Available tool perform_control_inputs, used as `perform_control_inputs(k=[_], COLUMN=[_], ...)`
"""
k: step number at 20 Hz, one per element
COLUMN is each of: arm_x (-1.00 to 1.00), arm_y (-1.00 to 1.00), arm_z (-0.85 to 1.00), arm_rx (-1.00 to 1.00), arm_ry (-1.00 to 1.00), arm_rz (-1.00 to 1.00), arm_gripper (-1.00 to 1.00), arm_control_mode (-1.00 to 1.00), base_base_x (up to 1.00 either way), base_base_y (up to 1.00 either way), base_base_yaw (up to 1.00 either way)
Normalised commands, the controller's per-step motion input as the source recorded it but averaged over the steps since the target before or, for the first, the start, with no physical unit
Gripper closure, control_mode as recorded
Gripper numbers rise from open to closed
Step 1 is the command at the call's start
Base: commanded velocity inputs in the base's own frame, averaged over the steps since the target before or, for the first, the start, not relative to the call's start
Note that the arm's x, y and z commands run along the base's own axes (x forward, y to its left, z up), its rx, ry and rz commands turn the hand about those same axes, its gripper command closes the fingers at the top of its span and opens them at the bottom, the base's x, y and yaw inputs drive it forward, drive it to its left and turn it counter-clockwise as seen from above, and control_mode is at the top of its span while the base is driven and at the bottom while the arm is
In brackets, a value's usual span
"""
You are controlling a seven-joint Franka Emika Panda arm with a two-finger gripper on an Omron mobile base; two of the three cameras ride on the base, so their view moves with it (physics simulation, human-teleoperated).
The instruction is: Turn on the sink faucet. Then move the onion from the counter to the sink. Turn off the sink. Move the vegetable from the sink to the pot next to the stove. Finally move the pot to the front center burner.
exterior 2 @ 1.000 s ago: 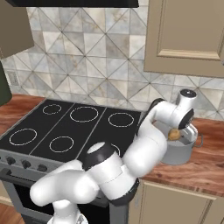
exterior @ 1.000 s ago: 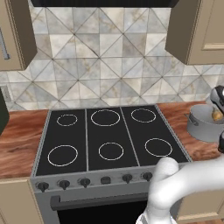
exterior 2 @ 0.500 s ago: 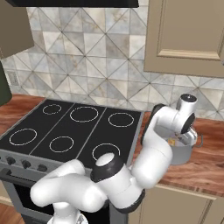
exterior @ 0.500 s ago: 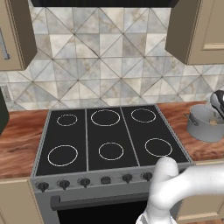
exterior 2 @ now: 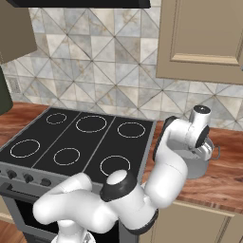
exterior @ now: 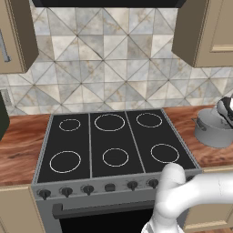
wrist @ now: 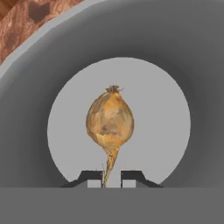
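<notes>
The onion, golden-brown, lies on the flat bottom of the grey pot, its thin root end pointing at my fingertips. My gripper points down into the pot, shut, the tips a narrow gap apart. The root end lines up with that gap; I cannot tell whether it touches. The pot stands on the wooden counter right of the stove, with my hand over its mouth. The front center burner is bare.
The black stove top carries several ringed burners, and knobs line its front edge. Tiled wall stands behind it, with cabinets overhead. Wooden counter runs on both sides. My arm arches over the stove's right front corner.
A second ago the onion showed at my fingers above the pot in the right base view; now it lies on the pot's bottom. The hand sits slightly lower.
</notes>
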Motion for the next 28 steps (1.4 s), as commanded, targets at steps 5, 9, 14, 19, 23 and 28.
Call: perform_control_inputs(k=[5,9,14,19,23,28], arm_x=[0.0,-0.03,-0.16,-0.31,-0.26,-0.06], arm_y=[0.0,0.01,0.01,0.0,0.0,0.0], arm_z=[0.12,0.42,0.35,-0.11,-0.22,-0.17], arm_rx=[0.0,0.0,0.0,0.0,0.0,0.0], arm_ry=[0.0,0.0,0.0,0.06,0.1,0.05], arm_rz=[-0.04,-0.1,-0.19,-0.32,-0.3,-0.17], arm_gripper=[-1.0,-1.0,-1.0,-1.0,-1.0,-1.0], arm_control_mode=[-1.0,-1.0,-1.0,-1.0,-1.0,-1.0], base_base_x=[0.0,0.0,0.0,0.0,0.0,0.0], base_base_y=[0.0,0.0,0.0,0.0,0.0,0.0], base_base_yaw=[0.0,0.0,0.0,0.0,0.0,0.0])
